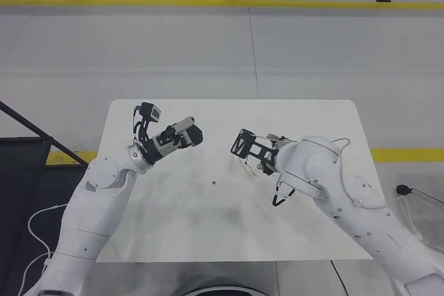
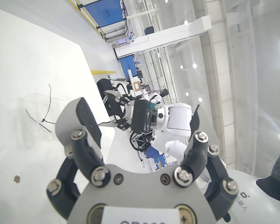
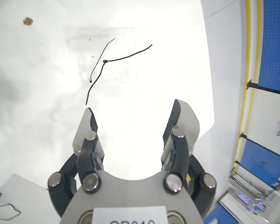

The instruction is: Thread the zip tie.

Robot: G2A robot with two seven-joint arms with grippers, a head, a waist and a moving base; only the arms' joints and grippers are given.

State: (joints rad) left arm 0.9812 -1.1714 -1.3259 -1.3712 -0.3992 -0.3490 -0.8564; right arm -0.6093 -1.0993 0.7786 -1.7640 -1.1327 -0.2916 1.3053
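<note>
Top view: left gripper and right gripper hover over the table, tips facing, apart.
Left wrist: left gripper spread wide, empty; black zip ties lie crossed on the table.
Right wrist: right gripper spread, empty; zip ties just beyond, at least two.

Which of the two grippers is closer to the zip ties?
The right gripper: the zip ties lie on the table just ahead of its open jaws, whereas the left gripper is farther off.
</note>
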